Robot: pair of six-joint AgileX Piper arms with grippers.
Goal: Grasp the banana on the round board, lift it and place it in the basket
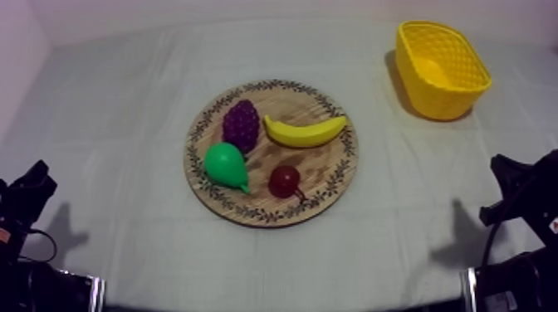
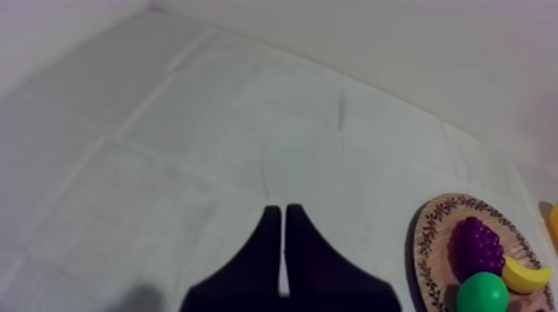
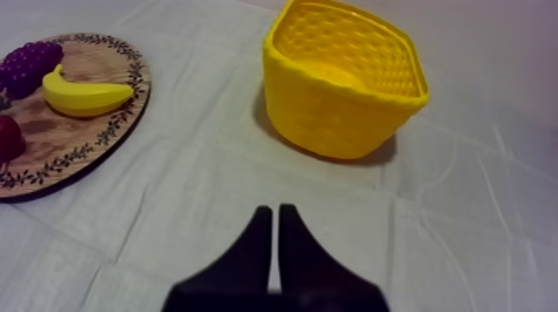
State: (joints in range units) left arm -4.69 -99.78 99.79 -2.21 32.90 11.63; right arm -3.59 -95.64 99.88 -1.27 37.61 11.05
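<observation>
While the left tool (image 2: 283, 212) and right tool (image 3: 275, 212) were closed narrow and empty, the banana (image 1: 305, 132) was judged light, stiff, slippery; best gripped mid-body.

Grey-white cloth (image 1: 116, 124) (faintly creased), pale wall (image 1: 166, 10) behind

- I see my left gripper (image 1: 33, 184) and right gripper (image 1: 508, 178) resting low, with the wooden board (image 1: 324, 166) between them.
- The banana (image 1: 305, 133) lies on the board's half nearer my right jaws, beside the grapes (image 1: 241, 124).
- The pear (image 1: 226, 166) lies nearer my left jaws.
- The yellow basket (image 1: 432, 91) stands beyond my right jaws.
</observation>
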